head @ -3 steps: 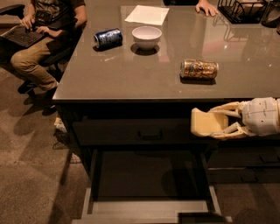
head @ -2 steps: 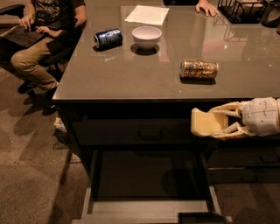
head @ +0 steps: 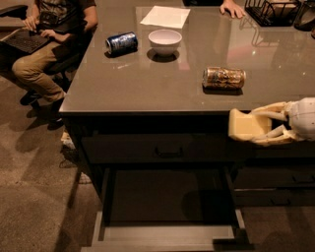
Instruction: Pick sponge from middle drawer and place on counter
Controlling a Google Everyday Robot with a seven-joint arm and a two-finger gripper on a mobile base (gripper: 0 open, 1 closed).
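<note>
My gripper (head: 256,129) comes in from the right edge and is shut on the pale yellow-tan sponge (head: 243,125). It holds the sponge in the air just in front of the counter's front edge, at about counter height, above and to the right of the open middle drawer (head: 167,231). The drawer is pulled out below; its dark floor shows nothing on it. The glossy grey-brown counter (head: 147,83) spreads behind the sponge.
On the counter lie a gold-brown can (head: 224,78) on its side, a white bowl (head: 165,40), a blue can (head: 121,42) on its side, a sheet of paper (head: 165,16) and a wire rack (head: 273,11). A seated person (head: 49,44) is at the left. A closed top drawer with handle (head: 169,152) is under the counter.
The gripper with the sponge has risen slightly; otherwise nothing has visibly moved.
</note>
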